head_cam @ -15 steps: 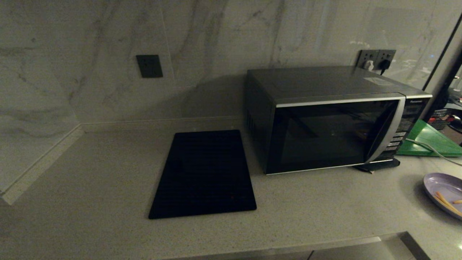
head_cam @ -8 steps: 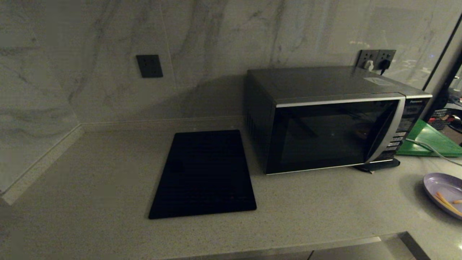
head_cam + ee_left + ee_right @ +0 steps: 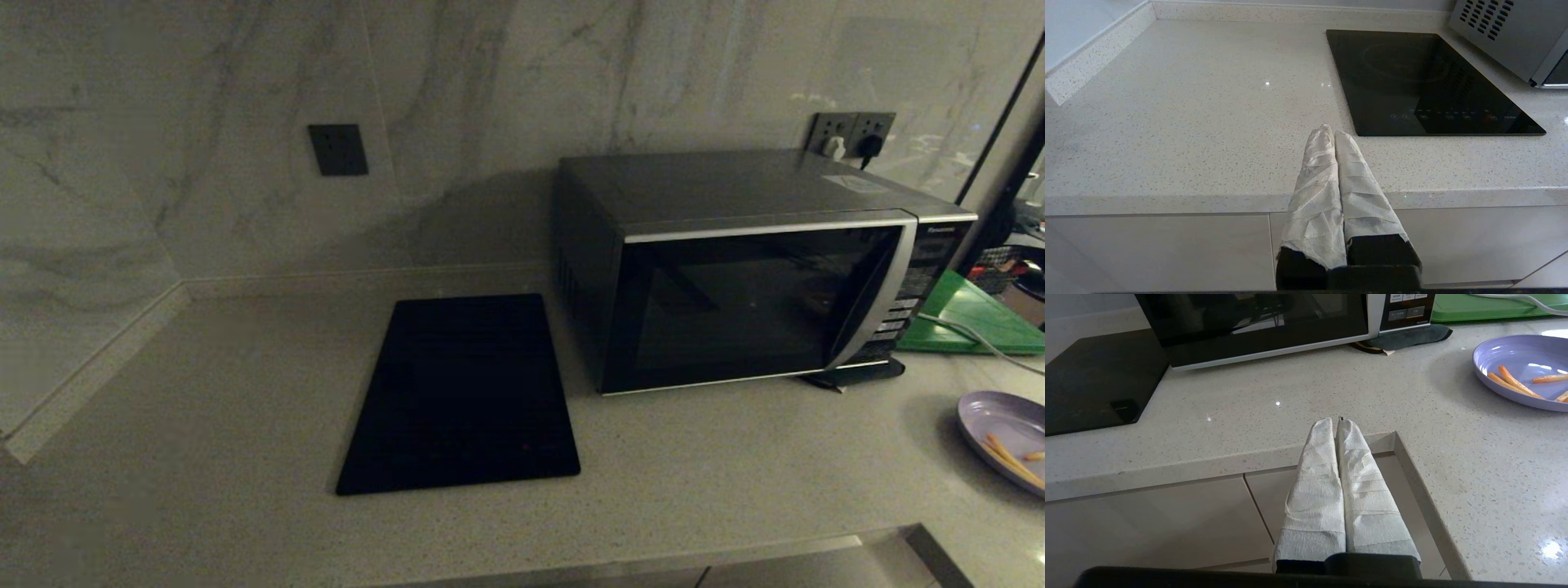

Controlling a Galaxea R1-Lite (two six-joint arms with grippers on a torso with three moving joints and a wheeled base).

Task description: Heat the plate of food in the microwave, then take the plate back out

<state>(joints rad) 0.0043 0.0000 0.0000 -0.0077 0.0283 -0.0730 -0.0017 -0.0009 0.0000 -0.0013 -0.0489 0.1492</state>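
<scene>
Microwave (image 3: 759, 269): on desk (image 3: 245, 392), back right, door closed.
Plate of food (image 3: 1006, 437): on desk, front right of microwave, well apart; orange sticks on it.
Black cooktop panel (image 3: 461, 396): flush in desk, just left of microwave.
Green board (image 3: 971, 318): beside microwave's right side.
Left hand (image 3: 1329, 132): at desk front edge near cooktop panel, wrapped fingers pressed together, empty.
Right hand (image 3: 1336, 424): at desk front edge before microwave, fingers together, empty.

On my feeds, the left claw (image 3: 1331, 132) shows two long tapering fingers (image 3: 1316, 183) wrapped in creased white paper-like tape, layered in bands, over black finger bases and a black housing. The right claw (image 3: 1337, 422) looks the same: white banded wrapping on its fingers (image 3: 1363, 490), black mount beneath.
</scene>
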